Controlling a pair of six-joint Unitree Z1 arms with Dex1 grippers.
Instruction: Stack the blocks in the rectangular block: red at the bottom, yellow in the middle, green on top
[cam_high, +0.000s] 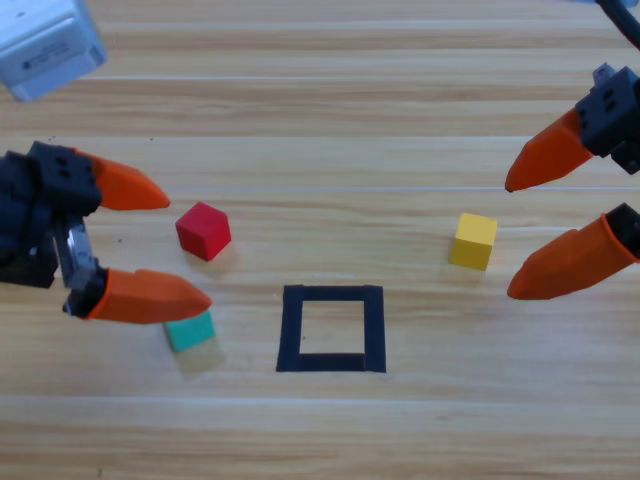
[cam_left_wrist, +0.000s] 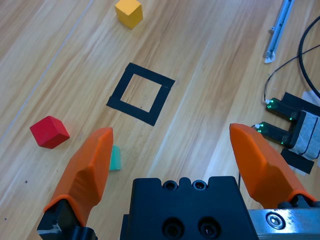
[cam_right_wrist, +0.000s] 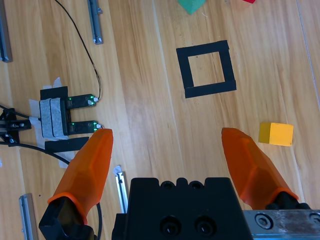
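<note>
The red cube (cam_high: 203, 230) (cam_left_wrist: 49, 132) lies left of the dark tape square (cam_high: 332, 329) (cam_left_wrist: 141, 93) (cam_right_wrist: 206, 68), whose inside is bare wood. The yellow cube (cam_high: 473, 241) (cam_left_wrist: 129, 13) (cam_right_wrist: 276, 134) rests to the square's upper right. The green cube (cam_high: 190, 331) (cam_left_wrist: 115, 158) (cam_right_wrist: 190, 5) sits lower left, partly hidden under one jaw of my left gripper (cam_high: 190, 245) (cam_left_wrist: 175, 145). That gripper is open, hovering at the left with the red cube just past its tips. My right gripper (cam_high: 510, 240) (cam_right_wrist: 165, 140) is open at the right edge, just right of the yellow cube.
A pale grey part of my left arm sits at the top left corner. Off the work area lie taped sensor brackets with green lights (cam_left_wrist: 287, 127) (cam_right_wrist: 75, 115), black cables (cam_right_wrist: 75, 30) and metal strips (cam_left_wrist: 280, 27) (cam_right_wrist: 95, 20).
</note>
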